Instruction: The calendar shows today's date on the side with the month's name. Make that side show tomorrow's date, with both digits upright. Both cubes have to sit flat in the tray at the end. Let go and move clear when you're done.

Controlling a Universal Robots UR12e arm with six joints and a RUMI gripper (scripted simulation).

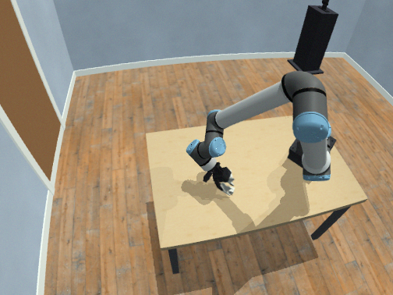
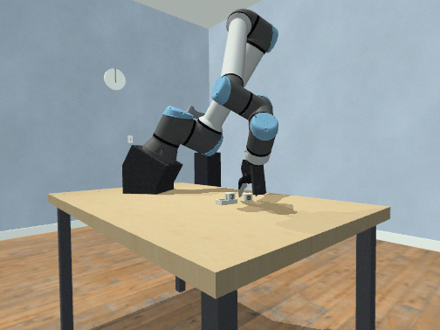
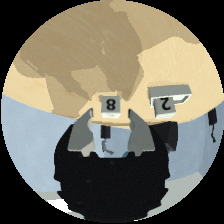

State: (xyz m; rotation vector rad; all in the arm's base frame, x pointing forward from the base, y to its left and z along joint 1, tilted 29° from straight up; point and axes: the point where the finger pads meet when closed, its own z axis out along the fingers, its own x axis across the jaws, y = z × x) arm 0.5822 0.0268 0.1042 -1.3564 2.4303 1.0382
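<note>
1. White-grey tray (image 2: 221, 202) (image 3: 170, 92): on the tabletop (image 1: 261, 152) (image 2: 175, 223), leftmost in exterior view.
2. Cube showing 2 (image 2: 230, 196) (image 3: 164, 107): at the tray's right end.
3. Cube showing 8 (image 2: 248, 197) (image 3: 110, 106): outside the tray, on the tabletop.
4. Claw (image 1: 231, 186) (image 2: 251, 193) (image 3: 110, 109): fingers part-spread, gripping nothing, near the 8 cube.

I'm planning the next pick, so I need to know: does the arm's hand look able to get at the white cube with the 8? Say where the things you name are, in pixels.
Probably yes: the white cube with a black 8 (image 2: 248, 197) (image 3: 110, 106) stands outside the tray, and the open black-and-grey hand (image 3: 110, 109) faces it, with nothing visible between them.
</note>
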